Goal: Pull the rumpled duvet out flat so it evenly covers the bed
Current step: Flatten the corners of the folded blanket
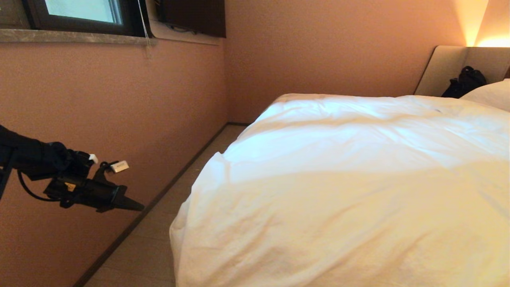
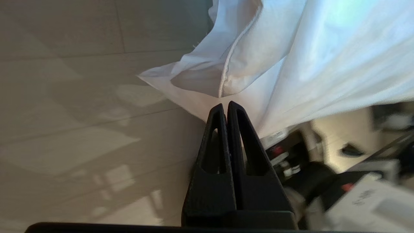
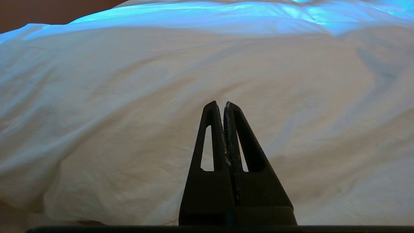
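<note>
You have one puffy white cotton duvet (image 1: 358, 179), one low bed (image 1: 450, 67) with a padded beige headboard, one white pillow (image 1: 492, 93), one black bag (image 1: 464, 81) and two black grippers. On your left, the left gripper (image 1: 137, 206) hangs in the air beside the bed, over the aisle, pointing toward the duvet's near corner; its jaws are pressed together and hold nothing. Its wrist view shows the duvet's seamed corner (image 2: 223, 74) hanging just beyond the fingertips, apart from them. To the right, the duvet lies spread across the mattress, lightly wrinkled, draping over the near edge. Your right gripper (image 3: 224, 104) points at the duvet, jaws together, empty. Pale floor (image 1: 151, 239), pinkish-tan walls (image 1: 119, 111), a dark-framed window (image 1: 79, 16) upper left.
</note>
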{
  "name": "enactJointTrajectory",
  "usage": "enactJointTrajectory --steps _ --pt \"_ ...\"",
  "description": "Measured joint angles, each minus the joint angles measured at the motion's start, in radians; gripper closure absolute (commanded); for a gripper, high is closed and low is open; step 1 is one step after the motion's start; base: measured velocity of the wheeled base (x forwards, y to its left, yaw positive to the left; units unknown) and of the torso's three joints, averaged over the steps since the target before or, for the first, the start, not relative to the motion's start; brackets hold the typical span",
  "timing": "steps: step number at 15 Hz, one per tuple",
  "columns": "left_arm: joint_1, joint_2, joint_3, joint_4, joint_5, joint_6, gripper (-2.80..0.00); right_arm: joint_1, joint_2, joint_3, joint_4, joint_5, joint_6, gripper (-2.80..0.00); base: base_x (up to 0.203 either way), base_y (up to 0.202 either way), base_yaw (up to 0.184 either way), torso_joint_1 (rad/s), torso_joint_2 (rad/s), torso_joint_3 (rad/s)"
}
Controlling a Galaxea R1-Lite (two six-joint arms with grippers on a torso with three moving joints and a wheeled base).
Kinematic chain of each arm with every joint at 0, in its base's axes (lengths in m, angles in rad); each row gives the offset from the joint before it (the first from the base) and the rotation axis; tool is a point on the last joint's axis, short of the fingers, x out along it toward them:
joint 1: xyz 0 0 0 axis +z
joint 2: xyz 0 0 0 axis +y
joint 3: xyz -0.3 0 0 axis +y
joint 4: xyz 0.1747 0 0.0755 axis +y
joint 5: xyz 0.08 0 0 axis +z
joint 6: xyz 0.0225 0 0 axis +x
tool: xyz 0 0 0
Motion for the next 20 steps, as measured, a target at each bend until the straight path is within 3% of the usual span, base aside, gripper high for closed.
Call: enactJointTrajectory --steps 10,11,12,16,20 --pt "-0.119 0.007 -0.034 -0.010 0.062 -0.005 0.00 0.000 0.000 0.000 0.000 0.000 0.000 0.00 0.000 0.000 0.000 0.000 0.00 0.000" --pt "-0.134 0.007 -0.035 -0.010 0.062 -0.009 -2.05 0.000 0.000 0.000 0.000 0.000 0.000 0.00 0.000 0.000 0.000 0.000 0.00 0.000" --pt "-0.148 0.007 -0.038 -0.015 0.065 -0.021 -2.80 0.000 0.000 0.000 0.000 0.000 0.000 0.00 0.000 0.000 0.000 0.000 0.00 0.000" --pt "-0.174 0.026 -0.050 -0.085 0.131 -0.064 -2.80 0.000 0.000 0.000 0.000 0.000 0.000 0.00 0.000 0.000 0.000 0.000 0.00 0.000" --pt "-0.176 0.051 -0.066 -0.095 0.133 -0.062 -2.80 0.000 0.000 0.000 0.000 0.000 0.000 0.00 0.000 0.000 0.000 0.000 0.00 0.000"
